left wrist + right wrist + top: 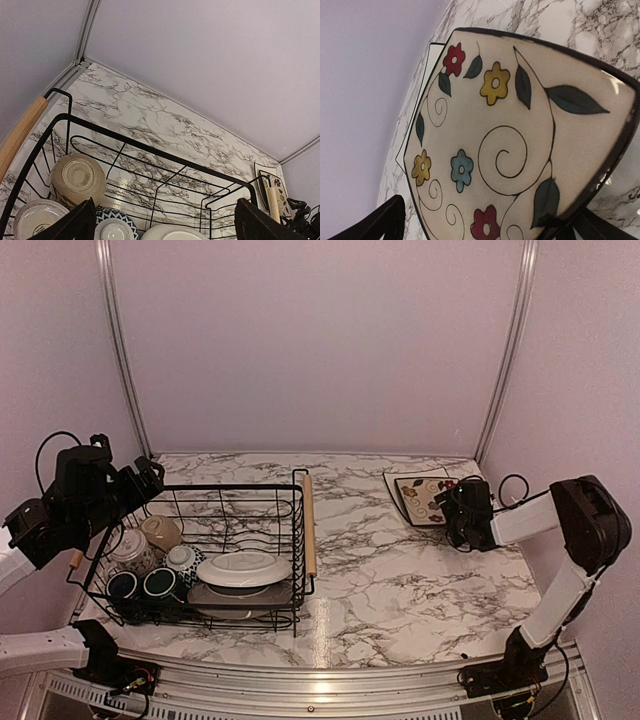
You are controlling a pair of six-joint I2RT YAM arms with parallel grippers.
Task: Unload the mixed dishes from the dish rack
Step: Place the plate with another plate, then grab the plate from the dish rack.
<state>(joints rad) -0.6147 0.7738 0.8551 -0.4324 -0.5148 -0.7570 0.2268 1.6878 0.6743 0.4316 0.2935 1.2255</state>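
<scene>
At the left edge of the bench: left tool (148, 480) hangs over the far-left rim of the dish rack (232, 487), fingers (75, 225) apart, holding nothing.
Rack position: near-left corner of the bench (400, 580), well apart from the right edge.
Rack contents: tan mug (160, 532), patterned mug (181, 558), dark-blue mug (160, 583), and a white plate (241, 568) lying on a grey plate (240, 595).
Far-right corner: square floral plate (510, 140) lies flat on the bench, outside the rack.
Right tool (462, 512): at that plate's right side, fingers (385, 220) spread wide with the plate between them; no clamping seen.
Progress: judged early. Two dishes are out; the mugs and plates listed are not yet unloaded.
Unclear: a pale round piece at the rack's left end cannot be identified. A second dish's pale edge shows under the floral plate, kind not clear. The rack wires and stacked plates hide whatever lies lower. No green plate or reddish bowl can be made out.
</scene>
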